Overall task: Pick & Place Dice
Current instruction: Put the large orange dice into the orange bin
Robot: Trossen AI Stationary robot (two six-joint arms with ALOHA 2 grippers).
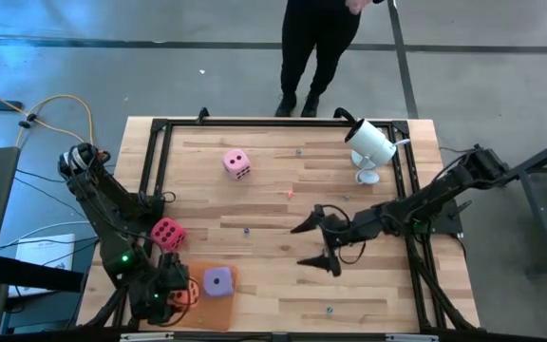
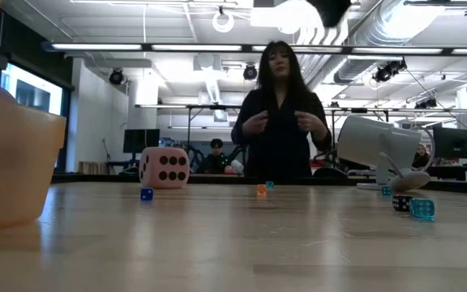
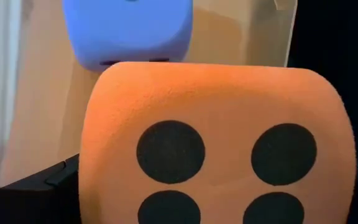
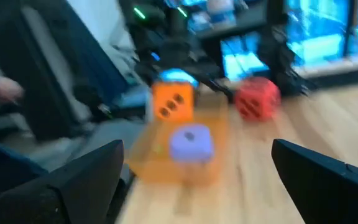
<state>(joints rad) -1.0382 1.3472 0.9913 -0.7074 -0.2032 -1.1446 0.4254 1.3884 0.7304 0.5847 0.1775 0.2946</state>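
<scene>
The left hand (image 1: 180,294) is at the near left corner of the counter (image 1: 283,266), over the edge of the orange tray (image 1: 218,302). An orange die (image 3: 216,149) sits between its fingers and fills the left wrist view, with four dark pips in sight. The fingers stand wide, and I cannot tell if they press the die or only stand around it.

The purple die (image 1: 218,281) lies on the tray, just beside the orange die. The magenta die (image 1: 168,233) is on the bare wood near the left arm, a little beyond the tray. The pink die (image 1: 236,163) is well apart from the others, toward the far side.

The right hand (image 1: 313,241) is over the middle of the counter, open and empty, its fingers pointing to the tray.

A white lamp-like object (image 1: 370,144) stands at the far right. A person (image 1: 316,52) stands behind the counter.
</scene>
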